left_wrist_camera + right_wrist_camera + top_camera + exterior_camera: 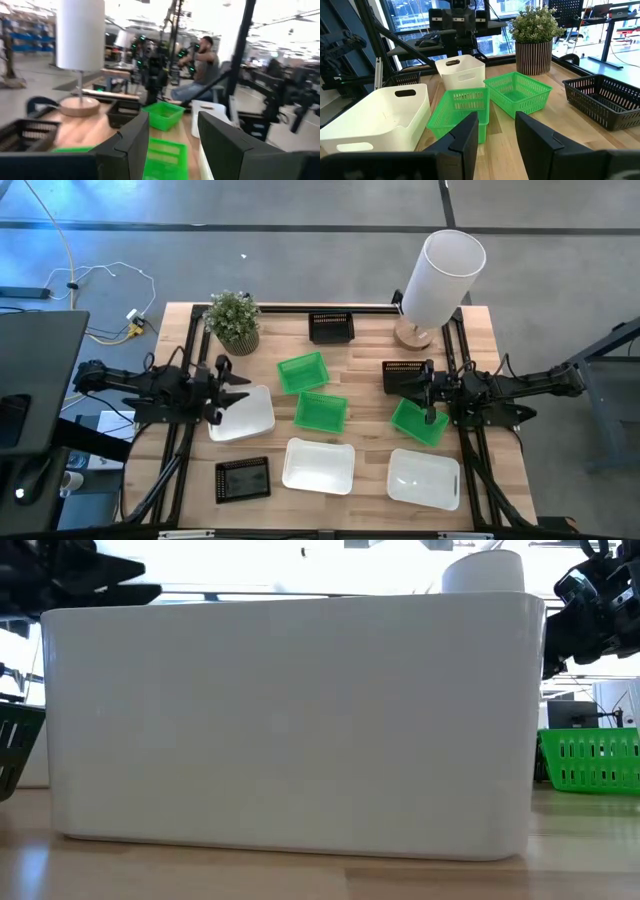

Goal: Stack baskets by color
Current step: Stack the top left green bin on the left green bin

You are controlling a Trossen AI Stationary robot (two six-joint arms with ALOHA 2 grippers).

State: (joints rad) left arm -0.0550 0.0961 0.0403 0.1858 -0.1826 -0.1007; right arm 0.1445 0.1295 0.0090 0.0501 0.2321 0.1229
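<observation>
On the pale wooden plank worktop (365, 370), the left claw (240, 389) hangs part-open above a smooth white basket (243, 415); three slotted green baskets (302, 372) sit mid-table, black mesh ones (331, 327) behind; the right claw (432, 394) hovers part-open, empty, over a black basket.

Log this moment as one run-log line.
left claw: part-open, over white basket | right claw: part-open, empty, above black basket | baskets: none stacked yet
</observation>
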